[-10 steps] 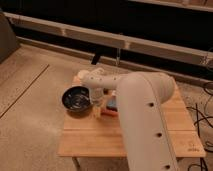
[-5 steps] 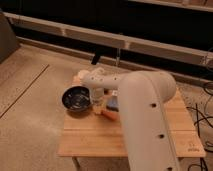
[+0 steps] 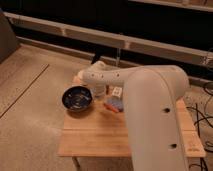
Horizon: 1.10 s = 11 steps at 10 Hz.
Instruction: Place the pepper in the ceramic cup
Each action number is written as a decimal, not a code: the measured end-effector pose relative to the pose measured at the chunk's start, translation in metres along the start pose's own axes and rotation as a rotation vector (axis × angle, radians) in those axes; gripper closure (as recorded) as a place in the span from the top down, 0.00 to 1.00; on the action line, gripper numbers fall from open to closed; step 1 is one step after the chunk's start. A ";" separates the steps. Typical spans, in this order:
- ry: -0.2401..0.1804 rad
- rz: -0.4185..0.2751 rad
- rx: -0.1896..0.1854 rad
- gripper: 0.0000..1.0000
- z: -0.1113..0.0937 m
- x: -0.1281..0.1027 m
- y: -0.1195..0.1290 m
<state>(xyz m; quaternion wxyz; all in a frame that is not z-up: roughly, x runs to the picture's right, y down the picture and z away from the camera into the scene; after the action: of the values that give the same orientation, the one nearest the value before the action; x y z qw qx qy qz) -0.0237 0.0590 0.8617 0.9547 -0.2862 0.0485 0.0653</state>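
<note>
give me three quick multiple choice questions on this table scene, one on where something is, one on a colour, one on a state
1. Where does the dark bowl sit?
A) on the left part of the wooden table
B) at the table's right edge
C) on the floor

2. What colour is the pad next to the pepper?
A) green
B) blue
C) yellow

3. The pepper is:
A) inside the dark bowl
B) inside a cup
C) held in the claw

Answers:
1 A: the bowl is on the table's left part, with the claw just right of it.
2 B: the pad is blue.
3 C: the pepper is held in the claw, off the table.
</note>
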 end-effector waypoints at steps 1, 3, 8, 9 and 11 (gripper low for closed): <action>-0.027 -0.010 0.055 0.00 -0.016 -0.001 -0.011; -0.158 -0.045 0.154 0.00 -0.051 -0.018 -0.030; -0.570 -0.154 0.290 0.00 -0.111 -0.054 -0.055; -0.599 -0.160 0.303 0.00 -0.117 -0.056 -0.057; -0.628 -0.160 0.316 0.00 -0.121 -0.059 -0.060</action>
<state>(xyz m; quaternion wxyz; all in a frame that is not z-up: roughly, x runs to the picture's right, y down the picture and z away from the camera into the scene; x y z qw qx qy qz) -0.0792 -0.0637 0.8010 0.9576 -0.1038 -0.2603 0.0665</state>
